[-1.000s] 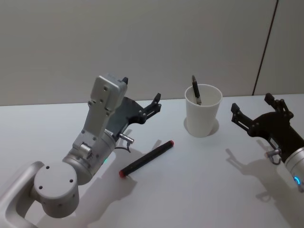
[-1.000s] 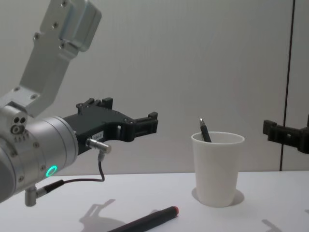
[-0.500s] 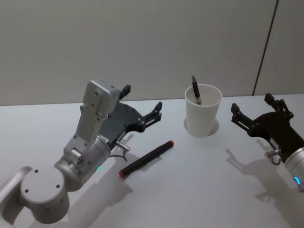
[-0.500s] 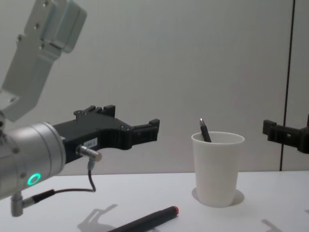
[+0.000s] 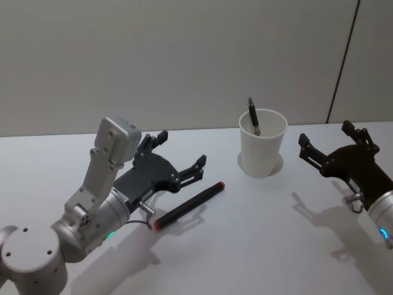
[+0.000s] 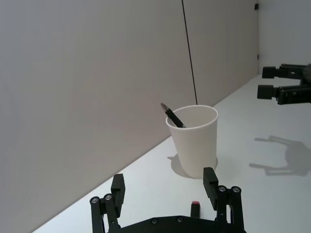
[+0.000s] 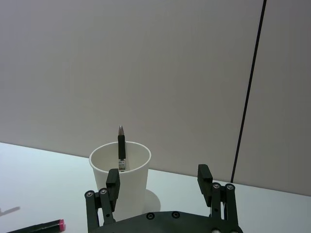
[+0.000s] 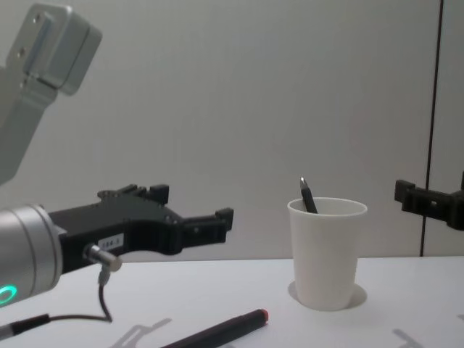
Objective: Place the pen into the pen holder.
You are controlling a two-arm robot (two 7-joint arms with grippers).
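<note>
- Table (image 5: pixel 258 258): plain white surface carrying all items; the shadows of both grippers fall on it.
- Left arm: comes in from the table's front left corner, forearm sloping low and forward; a green light ring (image 8: pixel 6 293) glows on its silver wrist. A small white label (image 8: pixel 109 241) sits on the black gripper body; its writing is too small to read.
- Left gripper (image 5: pixel 181 149): level, held clear of the surface and pointed toward the far right. Fingers spread wide, nothing between them. It is just beside the pen, not touching it.
- Pen (image 5: pixel 189 204): black barrel with red at the ends, lying flat and slanted around the middle of the table, one end toward the front left and the other toward the pen holder. It is outside the cup and well apart from it. In the left wrist view its red end shows low between the two fingers.
- Right gripper (image 5: pixel 325 133): by the table's right edge, raised off the surface and aimed toward the pen holder. Fingers parted and empty. A blue light (image 5: pixel 384 233) shows on the wrist.
- Pen holder (image 5: pixel 263 150): plain white paper cup, upright near the far edge and right of the middle; no print visible.
- Second pen (image 5: pixel 253 117): dark, standing in the cup and leaning on its rim, tip up.
- Wall (image 5: pixel 184 55): plain grey, with one thin dark vertical seam (image 5: pixel 342 61) behind the right side.
</note>
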